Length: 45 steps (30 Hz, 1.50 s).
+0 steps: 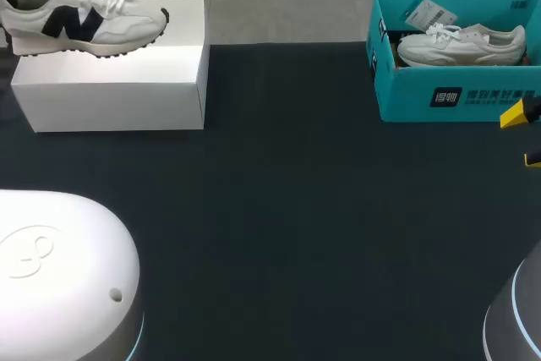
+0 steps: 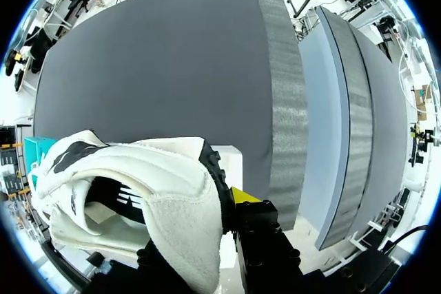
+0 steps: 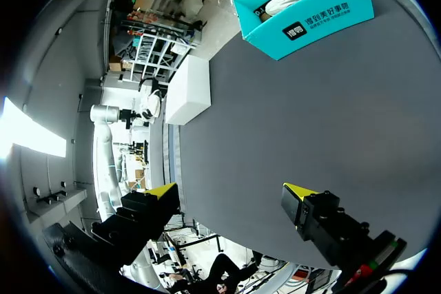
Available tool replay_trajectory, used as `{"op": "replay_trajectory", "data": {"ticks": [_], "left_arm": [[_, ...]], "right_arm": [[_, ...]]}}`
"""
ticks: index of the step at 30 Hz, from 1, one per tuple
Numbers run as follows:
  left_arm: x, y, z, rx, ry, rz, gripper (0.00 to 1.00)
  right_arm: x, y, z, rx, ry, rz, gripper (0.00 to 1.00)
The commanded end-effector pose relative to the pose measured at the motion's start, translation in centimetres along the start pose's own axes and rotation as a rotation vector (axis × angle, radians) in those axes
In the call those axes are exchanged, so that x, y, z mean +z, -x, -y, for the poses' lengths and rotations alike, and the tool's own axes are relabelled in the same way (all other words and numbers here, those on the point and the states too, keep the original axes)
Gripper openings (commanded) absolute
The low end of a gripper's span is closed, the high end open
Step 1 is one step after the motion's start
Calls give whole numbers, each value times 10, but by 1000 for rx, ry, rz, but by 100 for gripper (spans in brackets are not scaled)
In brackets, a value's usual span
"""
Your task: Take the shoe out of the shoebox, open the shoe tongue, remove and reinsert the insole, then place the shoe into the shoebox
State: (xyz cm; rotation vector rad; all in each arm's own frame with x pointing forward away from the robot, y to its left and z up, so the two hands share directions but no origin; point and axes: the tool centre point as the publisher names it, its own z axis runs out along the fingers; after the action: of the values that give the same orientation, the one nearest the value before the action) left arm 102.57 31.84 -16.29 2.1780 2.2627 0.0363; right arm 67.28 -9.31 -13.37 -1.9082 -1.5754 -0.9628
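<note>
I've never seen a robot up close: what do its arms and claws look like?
The left arm and right arm are smooth, rounded, whitish shells edged by a light-blue ring; the left bears an embossed emblem. The right claw has two blocky black fingers with bright yellow tips.

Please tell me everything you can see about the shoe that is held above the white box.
The shoe is a white sneaker with a dark mark on its side, white laces, a fuzzy heel and a dark studded sole. It is held upright in the air above the white box, toe toward the right arm's side. The left gripper grips it by the heel.
</note>
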Motion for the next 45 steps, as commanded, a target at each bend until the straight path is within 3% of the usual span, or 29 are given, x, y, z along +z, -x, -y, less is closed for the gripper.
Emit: {"op": "replay_trajectory", "data": {"ticks": [1, 12, 19, 32, 45], "left_arm": [[-3, -1, 3, 1, 6, -1, 0], [-3, -1, 3, 1, 6, -1, 0], [5, -2, -13, 29, 43, 19, 0], [33, -4, -51, 39, 77, 15, 0], [78, 3, -79, 68, 104, 29, 0]], "right_arm": [[1, 0, 1, 1, 2, 1, 100], [1, 0, 1, 1, 2, 1, 100], [1, 0, 1, 1, 2, 1, 100], [1, 0, 1, 1, 2, 1, 100], [1, 0, 1, 1, 2, 1, 100]]}}
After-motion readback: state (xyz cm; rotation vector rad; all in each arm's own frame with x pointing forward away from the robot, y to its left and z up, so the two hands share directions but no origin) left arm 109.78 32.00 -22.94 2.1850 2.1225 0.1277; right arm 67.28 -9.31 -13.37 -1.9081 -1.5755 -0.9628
